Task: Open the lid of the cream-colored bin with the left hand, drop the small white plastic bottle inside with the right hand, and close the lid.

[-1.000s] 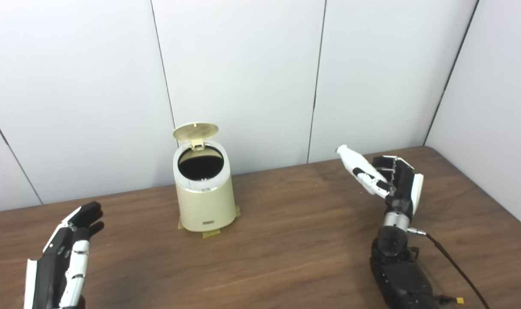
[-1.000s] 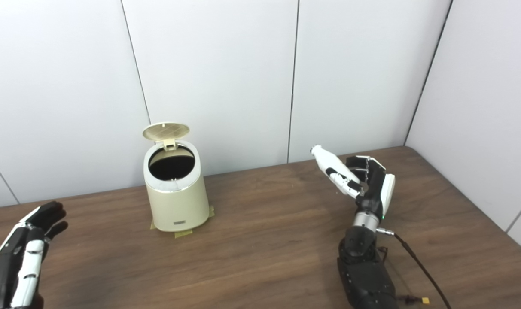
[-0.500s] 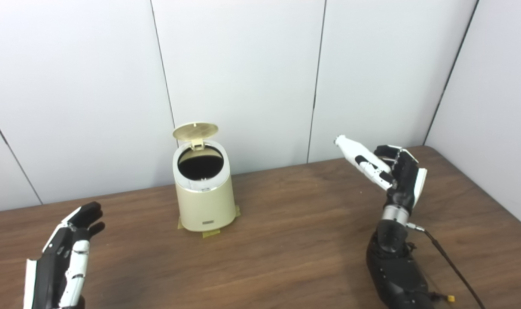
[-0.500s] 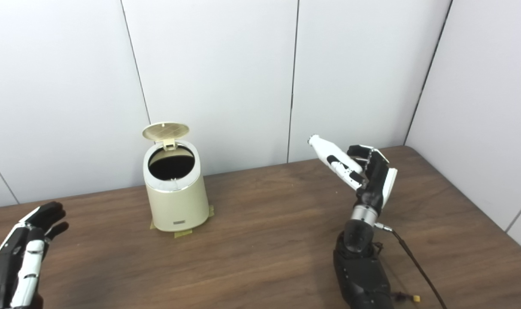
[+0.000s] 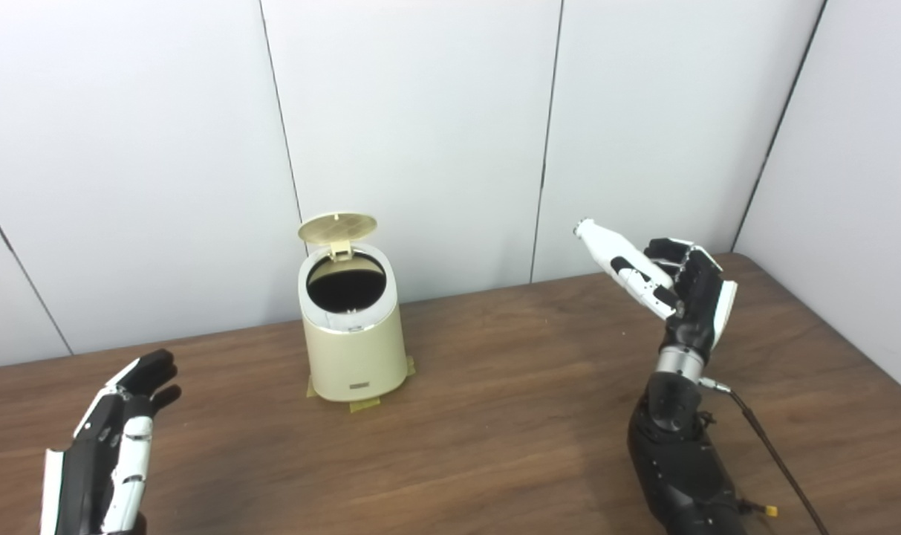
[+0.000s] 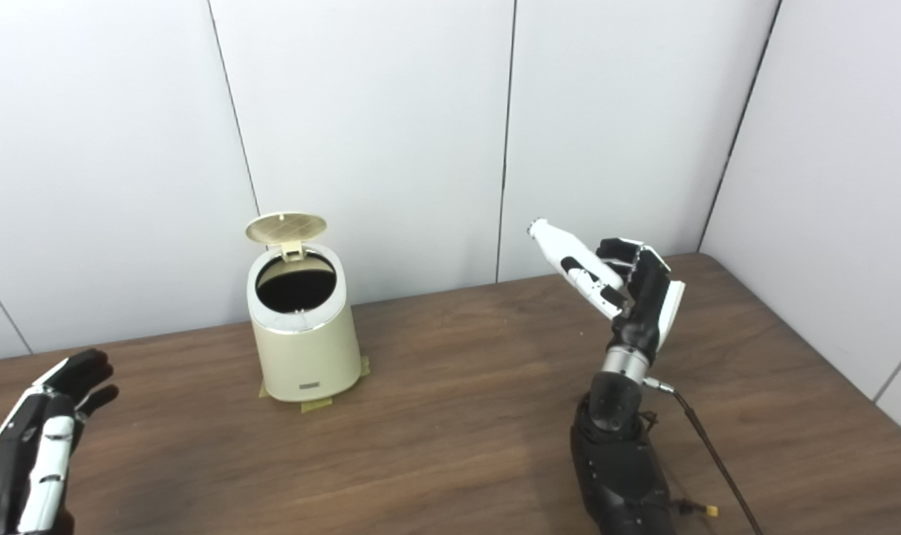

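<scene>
Right hand, left eye view: right hand [image 5: 686,286] is holding the small white plastic bottle [image 5: 613,256], fingers wrapping its lower body, up in the air well to the right of the cream-colored bin [image 5: 353,327].
Bottle, left eye view: it is tilting, cap end pointing up and toward the bin, clear of the wooden table [image 5: 495,416].
Left hand, left eye view: left hand [image 5: 112,446] is hovering with its fingers spread, gripping nothing, well to the left of the bin and nearer the camera.
Bin, left eye view: it is standing upright on the table, its dark round mouth showing; tan tape tabs [image 5: 365,405] are sticking out at its base.
Lid, left eye view: lid [image 5: 338,227] is standing raised on its hinge at the bin's far rim.
Cable, left eye view: a black cable [image 5: 773,453] is trailing from the right wrist down to the table, far right of the bin.

Right hand, right eye view: it is clasping the bottle [image 6: 565,249] well right of the bin [image 6: 301,342], and level with or a little higher than the bin's rim.
Left hand, right eye view: it is showing only partly at the lower edge, far left of the bin, fingers apart and empty.
Lid, right eye view: it is staying up, the bin's opening uncovered.
Wall, right eye view: white panels [image 6: 376,134] are standing just behind the bin.
</scene>
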Tool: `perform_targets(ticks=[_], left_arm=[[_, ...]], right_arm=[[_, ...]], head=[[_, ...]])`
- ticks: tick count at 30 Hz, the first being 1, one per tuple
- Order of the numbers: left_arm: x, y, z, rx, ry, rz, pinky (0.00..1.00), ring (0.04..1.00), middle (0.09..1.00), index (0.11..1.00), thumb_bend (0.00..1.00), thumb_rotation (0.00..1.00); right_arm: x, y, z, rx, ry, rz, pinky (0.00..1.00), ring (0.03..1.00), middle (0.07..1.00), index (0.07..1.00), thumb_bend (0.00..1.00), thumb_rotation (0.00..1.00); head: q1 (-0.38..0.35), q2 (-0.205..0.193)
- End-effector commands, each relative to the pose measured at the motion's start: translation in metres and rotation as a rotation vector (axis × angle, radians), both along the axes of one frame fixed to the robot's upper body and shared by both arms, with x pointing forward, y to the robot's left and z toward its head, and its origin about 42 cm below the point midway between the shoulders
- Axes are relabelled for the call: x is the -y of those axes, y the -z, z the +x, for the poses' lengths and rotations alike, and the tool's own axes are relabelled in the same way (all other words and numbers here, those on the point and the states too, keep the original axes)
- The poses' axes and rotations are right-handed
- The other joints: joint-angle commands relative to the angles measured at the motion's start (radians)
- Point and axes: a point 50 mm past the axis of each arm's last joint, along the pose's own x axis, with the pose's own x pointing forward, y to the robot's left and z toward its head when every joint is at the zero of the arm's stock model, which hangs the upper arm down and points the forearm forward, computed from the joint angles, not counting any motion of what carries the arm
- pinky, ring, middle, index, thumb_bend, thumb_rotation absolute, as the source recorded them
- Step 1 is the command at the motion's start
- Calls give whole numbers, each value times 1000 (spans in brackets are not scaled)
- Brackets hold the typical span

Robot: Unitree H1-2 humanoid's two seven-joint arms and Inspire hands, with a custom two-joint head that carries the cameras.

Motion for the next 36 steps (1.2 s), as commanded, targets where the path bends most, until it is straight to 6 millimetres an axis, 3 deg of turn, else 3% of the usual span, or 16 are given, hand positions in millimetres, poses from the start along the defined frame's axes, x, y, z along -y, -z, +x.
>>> perform_targets(ticks=[1, 13, 26, 36], left_arm=[[2, -18, 6, 89, 12, 20, 797, 835, 825, 793, 250, 636], [4, -17, 7, 87, 18, 28, 828, 849, 833, 800, 194, 659], [9, -13, 8, 69, 0, 21, 843, 861, 842, 811, 231, 681], [16, -11, 7, 61, -32, 46, 800, 852, 847, 826, 250, 681]], right_arm=[[-6, -36, 12, 109, -19, -27, 419, 462, 514, 462, 517, 0], [-52, -60, 13, 255, -122, 76, 366, 423, 508, 490, 515, 0], [-95, -79, 8, 351, -252, 118, 387, 431, 502, 486, 502, 0], [-123, -91, 3, 368, -304, 75, 374, 447, 497, 479, 502, 0]], head=[[0, -1], [3, -4], [20, -14], [49, -14]])
